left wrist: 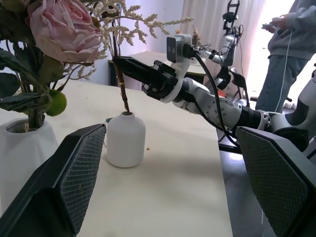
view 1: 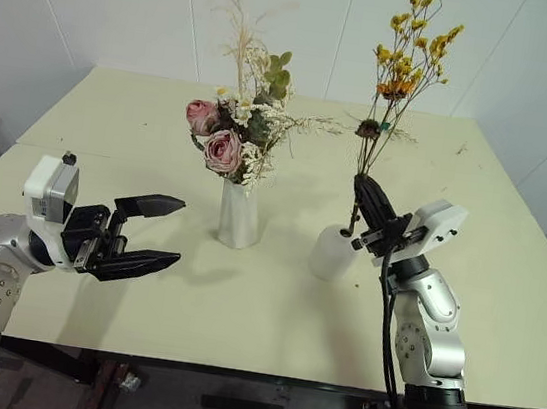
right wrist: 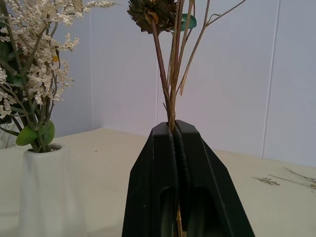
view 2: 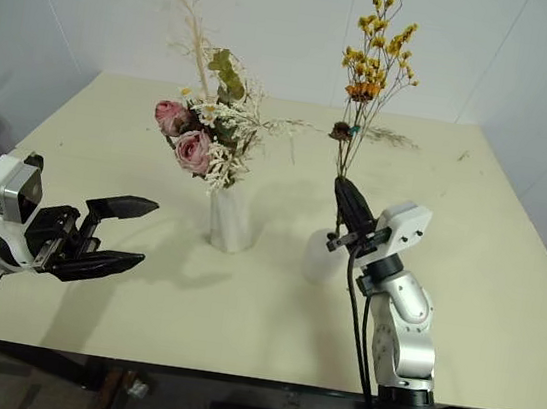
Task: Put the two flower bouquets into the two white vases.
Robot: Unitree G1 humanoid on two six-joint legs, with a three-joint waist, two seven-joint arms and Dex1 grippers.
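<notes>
While the rose bouquet (view 1: 230, 138) already stands in the tall vase (view 1: 239, 215) near the middle of the desk (view 1: 504, 295), the right pincer (view 1: 367, 199) is clamped on the thin stems of the yellow bouquet (view 1: 404, 70), directly above the round vase (view 1: 333, 253) toward the desk's right side. Its long axis runs nearly upright, flowers up, and the stem ends look to be at or just inside the mouth. I'd judge a straight lowering remains. The left pincer (view 1: 144, 233) hangs apart, empty, near the front edge.
</notes>
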